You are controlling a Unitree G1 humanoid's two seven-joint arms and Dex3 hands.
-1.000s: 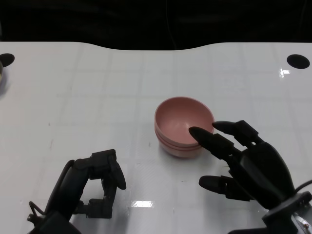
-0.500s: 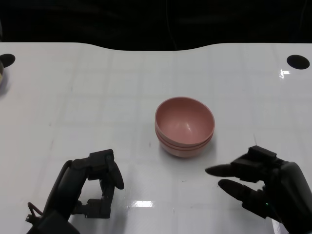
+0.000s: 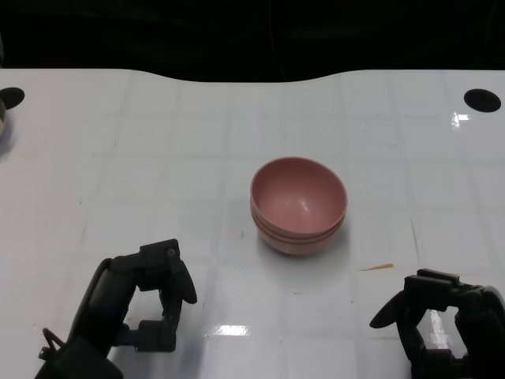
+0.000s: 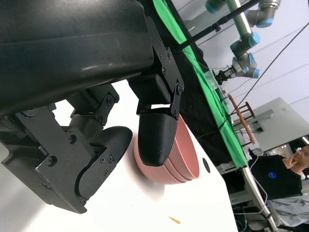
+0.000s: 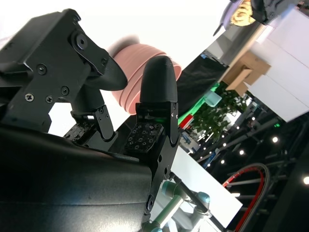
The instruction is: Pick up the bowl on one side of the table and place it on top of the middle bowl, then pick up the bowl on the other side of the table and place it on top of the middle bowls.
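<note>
A stack of pink bowls [image 3: 298,204] stands in the middle of the white table [image 3: 158,158]; three rims show on the stacked bowls [image 4: 183,162] in the left wrist view. My left hand [image 3: 142,296] sits low at the near left, fingers curled in, holding nothing. Near the front right edge my right hand [image 3: 442,328] is also curled and empty, well short of the stack. The right wrist view shows the bowls [image 5: 129,94] beyond its fingers [image 5: 157,87].
A thin orange sliver [image 3: 377,268] lies on the table right of the stack. Black holes mark the far right [image 3: 482,99] and far left [image 3: 12,97] corners. A rim of some object [image 3: 2,118] shows at the left edge. A person [image 4: 294,164] sits beyond the table.
My right hand has drawn back from the bowls' rim toward the front right edge and curled its fingers in. The stack and my left hand have stayed put.
</note>
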